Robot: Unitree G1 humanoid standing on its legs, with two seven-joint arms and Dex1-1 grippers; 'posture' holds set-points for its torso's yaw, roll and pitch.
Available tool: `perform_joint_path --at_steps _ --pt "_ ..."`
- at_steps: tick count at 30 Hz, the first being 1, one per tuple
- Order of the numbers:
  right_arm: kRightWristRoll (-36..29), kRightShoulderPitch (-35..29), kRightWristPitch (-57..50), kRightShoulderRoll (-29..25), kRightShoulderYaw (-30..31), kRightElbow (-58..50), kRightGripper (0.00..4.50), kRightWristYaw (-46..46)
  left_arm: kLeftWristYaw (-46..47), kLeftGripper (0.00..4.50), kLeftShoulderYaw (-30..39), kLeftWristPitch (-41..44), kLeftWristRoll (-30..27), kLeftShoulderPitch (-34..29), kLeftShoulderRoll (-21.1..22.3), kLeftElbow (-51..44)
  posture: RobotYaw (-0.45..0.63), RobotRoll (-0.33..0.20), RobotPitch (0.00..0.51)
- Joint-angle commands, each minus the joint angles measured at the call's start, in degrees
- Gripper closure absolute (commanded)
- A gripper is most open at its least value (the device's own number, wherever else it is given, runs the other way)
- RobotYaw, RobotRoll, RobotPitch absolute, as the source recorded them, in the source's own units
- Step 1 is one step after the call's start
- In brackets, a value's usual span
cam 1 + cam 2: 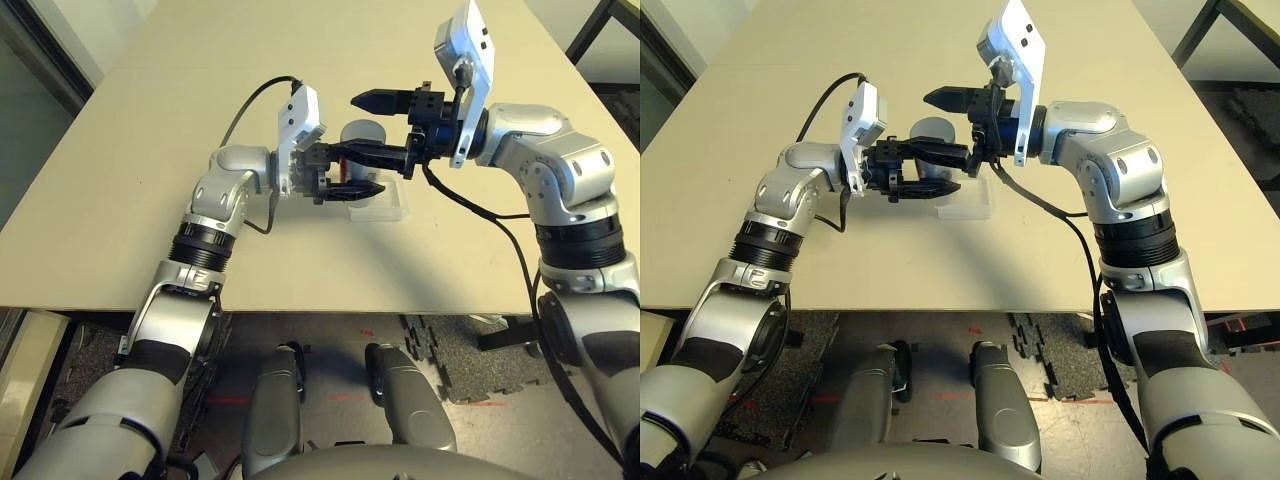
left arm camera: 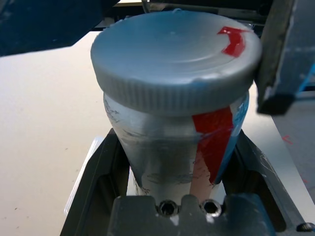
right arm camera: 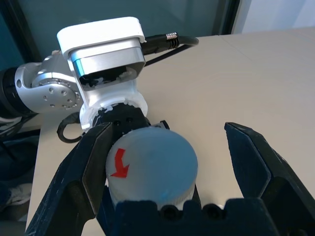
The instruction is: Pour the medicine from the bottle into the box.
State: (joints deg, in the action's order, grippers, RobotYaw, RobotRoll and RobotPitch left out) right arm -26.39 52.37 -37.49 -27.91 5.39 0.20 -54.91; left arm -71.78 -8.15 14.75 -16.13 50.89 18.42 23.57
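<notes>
The small silvery-grey cylindrical bottle (image 2: 177, 147), striped with red tape and topped by a round pale cap (image 2: 174, 59) bearing a red arrow, sits clamped between the two black fingers of the left gripper (image 1: 352, 170), held up above the pale tabletop (image 1: 150, 200). The left wrist view shows that grip plainly: both fingers press the bottle's sides below the cap, which is still on.

The right gripper (image 3: 167, 162) meets it head-on with its fingers spread wide to either side of the cap. In the right wrist view one finger lies close against the cap's edge while the other stands clear of it; whether the near one actually touches is hard to judge.

From the head camera the bottle itself is mostly hidden behind the meeting fingers, but that view shows what the wrist cameras barely catch: the small shallow square tray of clear plastic (image 1: 385, 208) resting on the table just below and beside the two grippers.
</notes>
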Motion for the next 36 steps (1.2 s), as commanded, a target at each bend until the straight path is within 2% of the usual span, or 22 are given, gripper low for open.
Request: perform_joint_path --at_steps 1,6,12,19,25,30,36 --pt "0.9 -1.0 -0.6 -2.9 -2.1 1.4 0.00 0.7 -1.1 1.73 -0.3 -1.1 -0.1 0.1 0.4 -0.4 -0.12 0.000 0.167" --pt "-0.5 -2.1 -1.6 -5.8 -4.2 1.3 0.00 1.1 -1.0 1.73 -0.2 -1.3 -0.1 0.1 0.8 0.0 -0.12 0.000 0.168" --pt "-2.4 -6.3 -2.8 -9.2 -7.1 -0.8 0.00 2.1 -1.0 1.73 0.1 -1.8 0.0 0.2 1.2 0.8 -0.13 0.000 0.169" --pt "-8.3 -11.0 -9.0 -10.6 -9.6 -9.4 0.00 2.0 -1.2 1.73 0.3 -3.3 0.5 0.9 1.2 3.4 -0.15 0.000 0.167" --pt "-9.9 -8.7 -11.9 -8.3 -7.5 -12.4 0.00 4.4 -1.4 1.73 0.1 -4.7 0.9 2.1 0.5 6.1 -0.16 0.000 0.166" --pt "-6.9 -4.3 -10.0 -4.3 -3.8 -9.8 0.00 6.1 -1.6 1.73 0.0 -5.5 1.1 3.0 -0.2 7.7 -0.17 0.000 0.167" --pt "-5.1 -2.0 -8.2 -1.7 -0.3 -7.9 0.00 5.0 -1.7 1.73 -0.1 -5.9 1.2 3.3 -0.7 8.3 -0.17 0.000 0.168"
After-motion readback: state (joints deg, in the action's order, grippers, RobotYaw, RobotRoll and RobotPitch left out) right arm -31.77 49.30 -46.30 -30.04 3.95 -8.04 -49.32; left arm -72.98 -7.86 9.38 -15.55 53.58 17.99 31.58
